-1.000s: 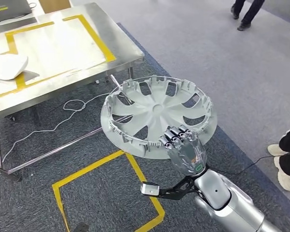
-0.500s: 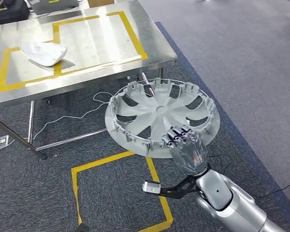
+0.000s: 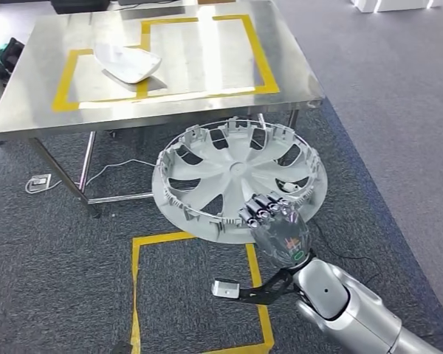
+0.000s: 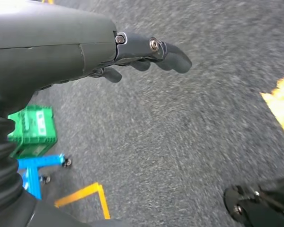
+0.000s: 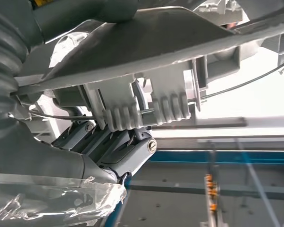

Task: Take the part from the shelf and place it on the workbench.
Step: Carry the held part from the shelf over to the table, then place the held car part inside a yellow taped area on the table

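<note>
Right robot hand [image 3: 276, 225] grips the near rim of the hubcap [image 3: 236, 177], fingers curled over the edge from the robot's side. The hubcap is carried roughly flat, inner face up, in the air over the carpet [image 3: 57, 280], just in front of the desk [image 3: 40, 110] and overlapping its near edge in the head view; it does not touch the desk. In the right wrist view the dark fingers [image 5: 126, 149] press against the ribbed clips under the hubcap rim [image 5: 144, 109].

Right arm [image 3: 353, 313] enters from the lower right, forearm stretched forward, wrist roughly level. A clear plastic wrap covers the back of that hand.

Left robot hand [image 4: 147, 52] hangs over the carpet, holding nothing; fingers extended with a slight curl, apart from one another.

Hubcap: pale grey plastic, round, curved spokes with open slots between them, a ring of small tabs and a thin wire hoop along the rim. Desk: brushed metal top on thin metal legs, reflective, marked with yellow tape [image 3: 263, 66] outlines. A white curved shell-like piece [image 3: 125, 63] lies on the desk's left part, across one tape line. Carpet: dark grey, coarse weave, with a yellow tape square [image 3: 138, 295] below the hubcap. A white cable [image 3: 116, 166] trails under the desk. A green crate [image 4: 33, 130] and a blue frame [image 4: 35, 170] stand on the floor near the left hand.
</note>
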